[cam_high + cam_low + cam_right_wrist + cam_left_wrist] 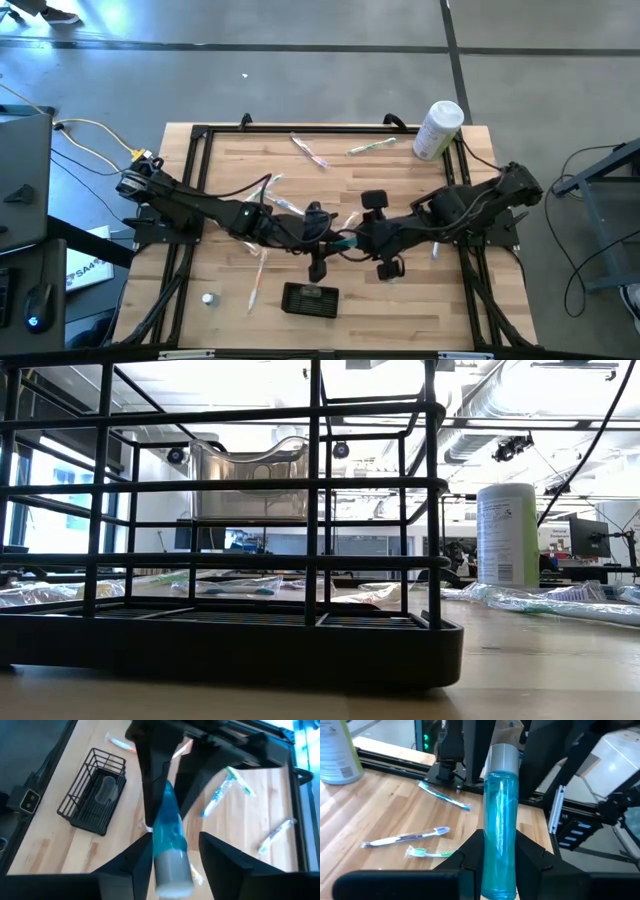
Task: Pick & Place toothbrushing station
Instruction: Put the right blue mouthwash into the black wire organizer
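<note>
From above, both arms meet over the middle of the wooden desk [440,300], and the blue tube [346,241] between them is only a small teal speck. The wrist cameras show it properly. In the left wrist view the left hand [499,865] is closed on the tube [500,820], a clear blue cylinder with a grey cap. In the right wrist view the right hand [175,855] has its fingers spread on either side of the tube's capped end [169,845], with a gap showing on one side (contact on the other side can't be judged).

The toothbrushing station [310,299], a black wire rack on a dark tray, sits near the desk's front edge, just in front of the hands. The low view is filled by the rack [230,640], with a white canister [508,535] behind it. Wrapped toothbrushes [308,150] lie scattered across the desk.
</note>
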Robot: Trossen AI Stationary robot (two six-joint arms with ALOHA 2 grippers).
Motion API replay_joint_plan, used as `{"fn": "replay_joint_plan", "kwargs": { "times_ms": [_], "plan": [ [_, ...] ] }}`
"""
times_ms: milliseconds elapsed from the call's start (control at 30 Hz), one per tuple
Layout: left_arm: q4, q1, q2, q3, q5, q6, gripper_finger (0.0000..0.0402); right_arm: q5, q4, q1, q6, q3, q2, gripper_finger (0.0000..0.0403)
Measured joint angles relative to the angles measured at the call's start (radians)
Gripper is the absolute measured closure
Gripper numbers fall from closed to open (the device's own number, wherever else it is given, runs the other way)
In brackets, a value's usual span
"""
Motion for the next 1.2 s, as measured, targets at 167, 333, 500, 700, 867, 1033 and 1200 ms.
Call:
{"fn": "replay_joint_plan", "kwargs": {
  "times_ms": [167,333,500,700,867,1033,1200],
  "plan": [
    [-0.006,-0.001,0.000,0.000,0.006,0.003,0.0334,0.004,-0.013,0.001,0.053,0.000,-0.075,0.0262],
    [-0.005,-0.001,0.000,0.000,0.005,-0.018,0.0334,0.001,-0.097,0.002,0.151,0.000,-0.172,0.0272],
    [-0.007,-0.001,-0.025,0.000,-0.012,-0.027,0.0334,-0.002,-0.233,0.003,0.262,0.001,-0.259,0.0281],
    [-0.007,0.000,-0.075,0.000,-0.092,-0.022,0.0334,0.004,-0.356,0.003,0.349,0.001,-0.337,0.0290],
    [0.021,0.000,-0.096,0.000,-0.153,-0.014,0.0334,0.052,-0.384,0.003,0.370,0.001,-0.386,0.0297],
    [0.066,0.000,-0.124,0.000,-0.153,0.039,0.0334,0.081,-0.391,0.003,0.422,0.001,-0.428,0.0303],
    [0.091,-0.001,-0.164,0.000,-0.155,0.089,0.0334,0.153,-0.378,0.003,0.447,0.001,-0.449,0.0305]
  ]
}}
